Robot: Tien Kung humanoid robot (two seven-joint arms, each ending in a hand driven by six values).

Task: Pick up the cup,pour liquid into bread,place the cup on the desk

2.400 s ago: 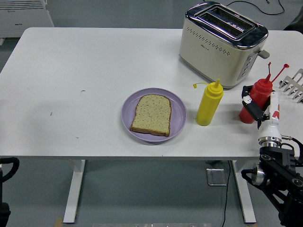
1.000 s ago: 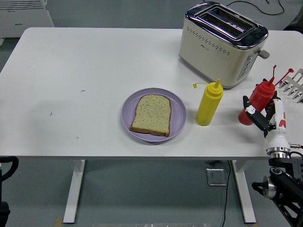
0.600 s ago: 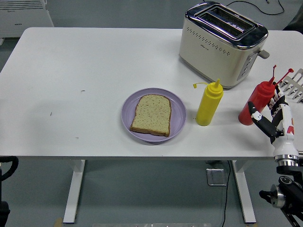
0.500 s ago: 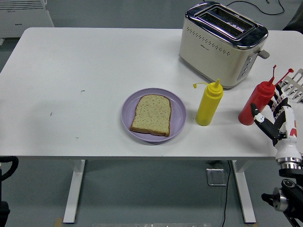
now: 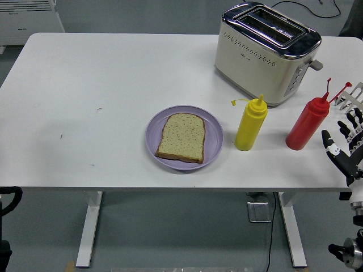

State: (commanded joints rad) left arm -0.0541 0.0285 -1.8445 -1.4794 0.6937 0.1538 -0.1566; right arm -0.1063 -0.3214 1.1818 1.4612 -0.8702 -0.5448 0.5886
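White table [image 5: 85,85] seen from above, with a red squeeze bottle [image 5: 306,124] standing free at its right side.

No cup is seen; the red squeeze bottle stands upright beside a yellow squeeze bottle [image 5: 250,124], in front of a toaster [image 5: 266,51], and a slice of bread [image 5: 181,137] lies on a purple plate [image 5: 212,139] to their left. The right hand [image 5: 346,147] is held just beside the red bottle, apart from it, its fingers [image 5: 332,150] spread and holding nothing. The left hand is not seen. The bottle is judged light, soft-walled and rather smooth, so it would best be taken round the middle of its body, below the narrow neck, with gentle pressure lest sauce be squeezed out early.
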